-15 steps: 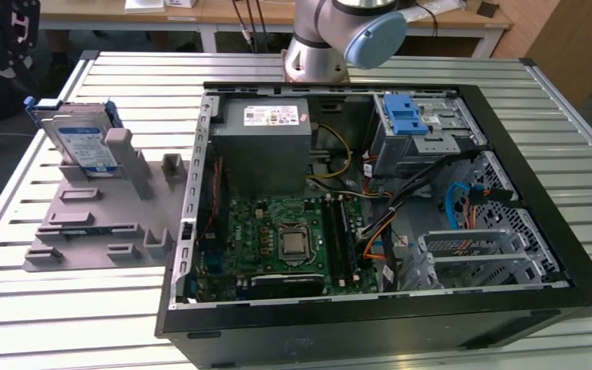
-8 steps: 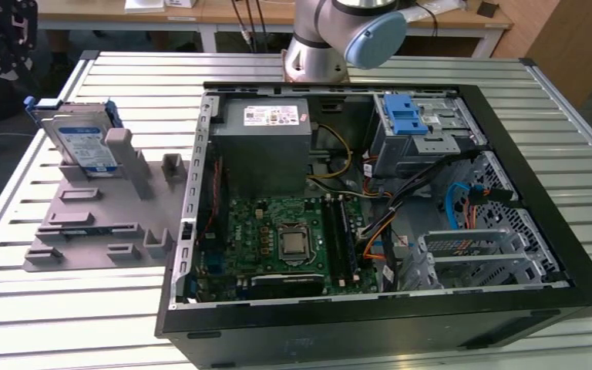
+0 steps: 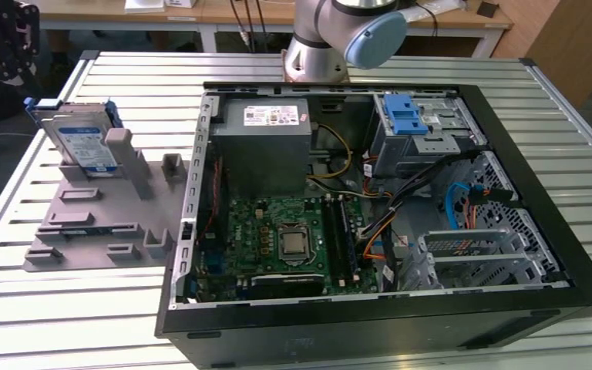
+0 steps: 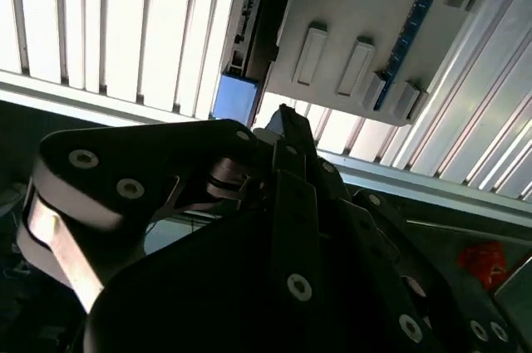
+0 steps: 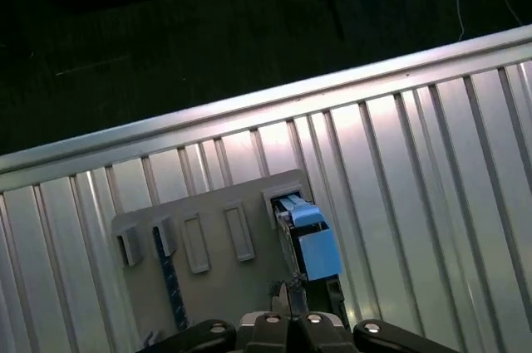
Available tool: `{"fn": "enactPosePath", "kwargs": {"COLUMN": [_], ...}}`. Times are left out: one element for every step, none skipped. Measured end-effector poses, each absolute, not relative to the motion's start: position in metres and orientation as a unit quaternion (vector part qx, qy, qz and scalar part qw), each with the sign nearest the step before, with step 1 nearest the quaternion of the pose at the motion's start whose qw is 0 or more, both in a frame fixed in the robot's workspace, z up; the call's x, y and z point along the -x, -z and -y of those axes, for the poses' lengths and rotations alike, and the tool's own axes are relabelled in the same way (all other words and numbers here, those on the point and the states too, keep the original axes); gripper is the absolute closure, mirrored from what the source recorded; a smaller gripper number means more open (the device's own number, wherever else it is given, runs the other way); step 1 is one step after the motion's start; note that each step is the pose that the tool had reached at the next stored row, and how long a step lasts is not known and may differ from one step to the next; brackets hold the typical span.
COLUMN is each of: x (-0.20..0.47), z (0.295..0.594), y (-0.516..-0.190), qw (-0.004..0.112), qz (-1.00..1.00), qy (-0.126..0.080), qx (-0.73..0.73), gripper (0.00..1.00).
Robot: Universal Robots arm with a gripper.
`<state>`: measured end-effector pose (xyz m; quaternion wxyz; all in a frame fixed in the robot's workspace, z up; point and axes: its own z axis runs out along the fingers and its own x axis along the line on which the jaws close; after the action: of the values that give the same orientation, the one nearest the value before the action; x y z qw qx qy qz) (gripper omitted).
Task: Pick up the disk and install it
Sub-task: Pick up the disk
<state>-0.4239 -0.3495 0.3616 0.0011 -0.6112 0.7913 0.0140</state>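
Hovering abv disk (image 5: 314, 242), upright in grey holder (image 5: 218, 286); end effector (image 5: 287, 293) clenched, empty.

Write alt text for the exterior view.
A silver hard drive with a blue-and-white label stands on edge in a grey plastic holder plate on a ribbed metal table, to the exterior view's left of an open black computer case.

Disk (image 3: 80, 144) — upright, silver, blue-framed
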Motion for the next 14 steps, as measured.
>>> {"fn": "enactPosePath", "kwargs": {"x": [0.424,0.424,0.424,0.424,0.424,0.424,0.424,0.424,0.424,0.424,0.424,0.424,0.424,0.424], "z": [0.350,0.349,0.349,0.349,0.349,0.349,0.349,0.349,0.349,0.349,0.349,0.349,0.346,0.343], "y": [-0.361,-0.360,-0.359,-0.359,-0.358,-0.357,-0.356,-0.355,-0.354,-0.354,-0.352,-0.351,-0.350,-0.348], "qw": [0.001,0.001,0.001,0.001,0.001,0.000,0.000,0.000,0.000,0.000,0.000,0.000,0.000,0.000], "qz": [-0.786,-0.781,-0.775,-0.769,-0.763,-0.757,-0.751,-0.745,-0.739,-0.733,-0.727,-0.723,-0.722,-0.722], "qy": [-0.014,-0.014,-0.014,-0.014,-0.014,-0.014,-0.014,-0.014,-0.014,-0.014,-0.014,-0.014,-0.014,-0.014], "qx": [0.618,0.625,0.632,0.639,0.646,0.653,0.660,0.667,0.673,0.680,0.687,0.690,0.691,0.692], "gripper": [0.89,0.89,0.84,0.77,0.77,0.71,0.71,0.65,0.59,0.53,0.53,0.47,0.42,0.42]}}
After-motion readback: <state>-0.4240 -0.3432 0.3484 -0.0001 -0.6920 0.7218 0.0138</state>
